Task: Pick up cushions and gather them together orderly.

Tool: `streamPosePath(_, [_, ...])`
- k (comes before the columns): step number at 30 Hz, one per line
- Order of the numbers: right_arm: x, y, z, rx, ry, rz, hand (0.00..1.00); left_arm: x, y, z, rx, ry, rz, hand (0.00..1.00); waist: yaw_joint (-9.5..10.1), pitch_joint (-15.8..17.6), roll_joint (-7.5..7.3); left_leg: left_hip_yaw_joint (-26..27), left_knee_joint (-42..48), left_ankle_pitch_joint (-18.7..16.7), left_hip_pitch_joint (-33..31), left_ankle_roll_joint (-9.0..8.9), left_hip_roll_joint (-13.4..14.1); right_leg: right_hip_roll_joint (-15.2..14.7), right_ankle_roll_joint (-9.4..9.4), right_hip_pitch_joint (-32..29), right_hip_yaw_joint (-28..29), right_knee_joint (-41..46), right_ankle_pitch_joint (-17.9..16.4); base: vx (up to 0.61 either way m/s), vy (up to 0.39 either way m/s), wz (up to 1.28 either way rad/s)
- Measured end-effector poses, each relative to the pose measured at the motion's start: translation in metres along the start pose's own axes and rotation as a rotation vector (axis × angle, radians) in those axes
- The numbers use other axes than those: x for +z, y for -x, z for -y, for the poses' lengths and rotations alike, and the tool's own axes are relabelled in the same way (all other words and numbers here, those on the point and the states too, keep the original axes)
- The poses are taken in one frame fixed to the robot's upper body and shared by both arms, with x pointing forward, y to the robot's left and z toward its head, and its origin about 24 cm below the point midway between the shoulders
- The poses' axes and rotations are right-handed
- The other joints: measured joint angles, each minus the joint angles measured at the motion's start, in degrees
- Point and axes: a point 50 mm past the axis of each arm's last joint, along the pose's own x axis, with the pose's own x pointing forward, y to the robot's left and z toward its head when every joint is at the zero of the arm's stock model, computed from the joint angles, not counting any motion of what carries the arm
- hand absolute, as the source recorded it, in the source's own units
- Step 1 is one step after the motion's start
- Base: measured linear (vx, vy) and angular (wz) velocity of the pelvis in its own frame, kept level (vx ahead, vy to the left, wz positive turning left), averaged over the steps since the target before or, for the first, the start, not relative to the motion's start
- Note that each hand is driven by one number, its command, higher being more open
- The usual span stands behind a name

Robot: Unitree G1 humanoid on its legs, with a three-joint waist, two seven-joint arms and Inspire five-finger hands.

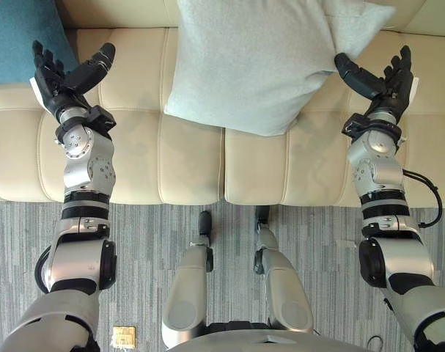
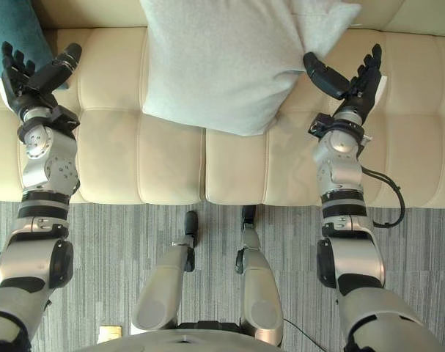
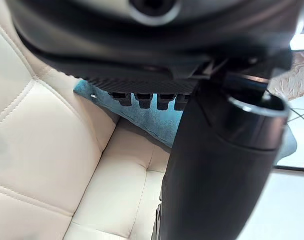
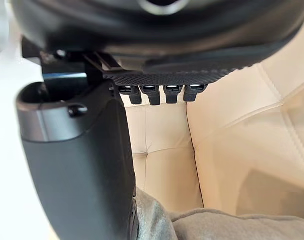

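A large pale grey cushion leans against the backrest in the middle of a cream leather sofa. At the far left lies a teal cushion; the left wrist view shows it as the teal cushion past the straight fingers. My left hand is open, palm up, in front of the teal cushion and not touching it. My right hand is open too, with its thumb at the grey cushion's lower right edge. The grey cushion lies beside that thumb. Neither hand holds anything.
The sofa seat between the two arms is bare below the grey cushion. A grey striped carpet lies in front of the sofa, with a small yellowish square object on it at the lower left.
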Motion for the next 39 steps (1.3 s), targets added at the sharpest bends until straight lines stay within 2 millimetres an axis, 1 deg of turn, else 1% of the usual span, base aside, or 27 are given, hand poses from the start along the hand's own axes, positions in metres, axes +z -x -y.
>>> streamPosePath(2, [0.000,0.001,0.000,0.004,-0.002,0.003,1.00,0.000,0.000,0.001,-0.013,-0.001,0.000,1.00,-0.01,0.0,0.00,0.1,0.0,0.0,0.0,0.00,0.0,0.0,0.01,0.0,0.1,0.0,0.0,0.04,0.052,-0.03])
streamPosePath(4, [0.000,0.004,-0.004,0.023,-0.022,0.012,1.00,0.000,0.002,0.001,-0.030,-0.001,0.005,1.00,-0.27,0.0,-0.04,0.2,-0.1,0.0,0.1,-0.01,0.1,0.1,0.05,0.0,0.3,0.0,0.0,0.07,0.069,-0.04])
streamPosePath(6, [-0.003,0.013,-0.005,0.034,-0.060,0.025,1.00,0.000,0.010,0.001,-0.068,0.003,0.018,1.00,-0.47,-0.1,-0.08,0.3,-0.6,0.0,0.4,-0.01,0.2,0.2,0.09,0.0,0.4,0.0,0.1,0.07,0.060,-0.03])
streamPosePath(9, [-0.015,0.024,-0.001,0.023,-0.101,0.002,1.00,-0.012,0.023,0.002,-0.101,-0.002,-0.002,1.00,-0.34,-0.1,-0.12,0.4,-1.2,0.0,1.4,-0.01,0.2,0.3,0.10,0.5,0.5,0.0,0.1,0.09,0.074,-0.03])
streamPosePath(10, [-0.023,0.030,-0.001,0.022,-0.107,-0.021,1.00,-0.023,0.029,-0.002,-0.111,-0.025,-0.029,1.00,-0.41,-0.3,-0.32,0.5,-1.4,0.0,1.9,0.00,0.2,0.3,0.10,0.9,0.7,0.0,0.1,0.06,0.076,-0.04])
streamPosePath(11, [-0.025,0.031,-0.001,0.021,-0.106,-0.027,1.00,-0.028,0.032,-0.002,-0.114,-0.024,-0.046,1.00,-0.39,-0.3,-0.38,0.5,-1.5,0.0,2.0,0.00,0.1,0.2,0.10,1.0,0.8,0.0,0.1,0.06,0.092,-0.04])
streamPosePath(14, [-0.028,0.033,-0.002,0.028,-0.111,-0.037,1.00,-0.045,0.043,-0.009,-0.124,-0.054,-0.095,1.00,-0.31,-0.5,-0.72,0.7,-1.5,0.0,2.1,0.02,0.0,0.2,0.11,1.0,1.1,0.0,0.1,0.02,0.065,-0.03])
streamPosePath(18, [-0.030,0.035,-0.005,0.034,-0.119,-0.043,1.00,-0.057,0.050,-0.011,-0.125,-0.054,-0.132,1.00,0.02,-0.7,-1.05,0.7,-1.3,0.0,2.2,0.01,0.2,0.3,0.12,1.1,1.3,0.0,0.1,0.02,0.059,-0.02])
streamPosePath(23, [-0.031,0.035,-0.005,0.031,-0.123,-0.048,1.00,-0.070,0.060,-0.013,-0.116,-0.042,-0.178,1.00,0.01,-0.7,-1.07,0.6,-1.0,0.0,2.2,0.00,0.3,0.4,0.33,1.3,1.3,0.0,0.2,0.03,0.066,0.00])
streamPosePath(26, [-0.035,0.038,-0.006,0.006,-0.214,-0.085,1.00,-0.082,0.071,-0.014,-0.114,-0.026,-0.222,1.00,0.08,-1.0,-1.10,0.5,-1.0,0.0,2.4,-0.02,0.4,0.5,0.59,1.6,1.2,0.0,0.1,0.04,0.069,0.02])
streamPosePath(28, [-0.038,0.041,-0.008,-0.025,-0.340,-0.119,1.00,-0.096,0.084,-0.020,-0.110,-0.026,-0.274,1.00,0.17,-1.3,-1.09,0.5,-1.0,0.0,2.5,-0.03,0.4,0.5,0.68,1.7,1.2,0.0,0.0,0.05,0.072,0.01])
streamPosePath(30, [-0.040,0.042,-0.007,-0.045,-0.410,-0.133,1.00,-0.103,0.090,-0.024,-0.104,-0.028,-0.306,1.00,0.35,-1.3,-1.11,0.5,-1.0,0.0,2.6,-0.03,0.4,0.5,0.76,1.8,1.2,0.0,0.0,0.03,0.052,-0.01])
streamPosePath(33, [-0.041,0.042,-0.005,-0.071,-0.545,-0.151,1.00,-0.122,0.111,-0.041,-0.082,-0.042,-0.385,1.00,0.64,-1.3,-1.10,0.5,-1.2,0.0,3.6,-0.05,0.5,0.5,0.90,2.7,1.2,0.0,0.0,0.04,0.075,-0.01])
streamPosePath(34, [-0.041,0.042,-0.004,-0.076,-0.563,-0.147,1.00,-0.127,0.119,-0.047,-0.074,-0.047,-0.412,1.00,0.80,-1.8,-1.11,0.5,-1.3,-0.1,3.8,-0.06,0.5,0.5,1.01,2.8,1.3,0.0,-0.1,0.03,0.080,-0.01])
streamPosePath(35, [-0.041,0.042,-0.003,-0.077,-0.567,-0.147,1.00,-0.129,0.121,-0.048,-0.072,-0.048,-0.419,1.00,0.85,-1.9,-1.08,0.5,-1.3,-0.1,3.8,-0.06,0.5,0.5,1.04,2.8,1.3,0.0,-0.1,0.03,0.063,-0.03])
streamPosePath(36, [-0.046,0.045,0.002,-0.083,-0.569,-0.152,1.00,-0.137,0.133,-0.057,-0.059,-0.054,-0.459,1.00,1.22,-3.0,-1.11,0.7,-1.6,-0.1,4.1,-0.07,0.5,0.5,1.30,2.9,1.5,0.0,-0.3,0.02,0.047,-0.03])
streamPosePath(37, [-0.048,0.046,0.003,-0.084,-0.566,-0.154,1.00,-0.138,0.135,-0.058,-0.057,-0.056,-0.466,1.00,1.28,-3.3,-1.09,0.7,-1.7,-0.1,4.1,-0.07,0.5,0.5,1.38,2.9,1.5,0.0,-0.4,0.04,0.055,-0.03])
streamPosePath(38, [-0.058,0.052,0.012,-0.095,-0.545,-0.173,1.00,-0.145,0.146,-0.065,-0.053,-0.069,-0.507,1.00,1.66,-4.8,-1.07,0.7,-2.1,-0.1,4.3,-0.07,0.5,0.5,1.92,3.0,1.6,0.0,-0.8,0.07,0.055,0.00])
streamPosePath(39, [-0.072,0.060,0.021,-0.111,-0.516,-0.205,1.00,-0.152,0.158,-0.072,-0.051,-0.087,-0.547,1.00,1.74,-5.9,-1.05,0.6,-2.5,-0.1,5.1,-0.10,0.6,0.6,1.98,3.5,1.6,0.0,-0.9,0.09,0.072,0.01])
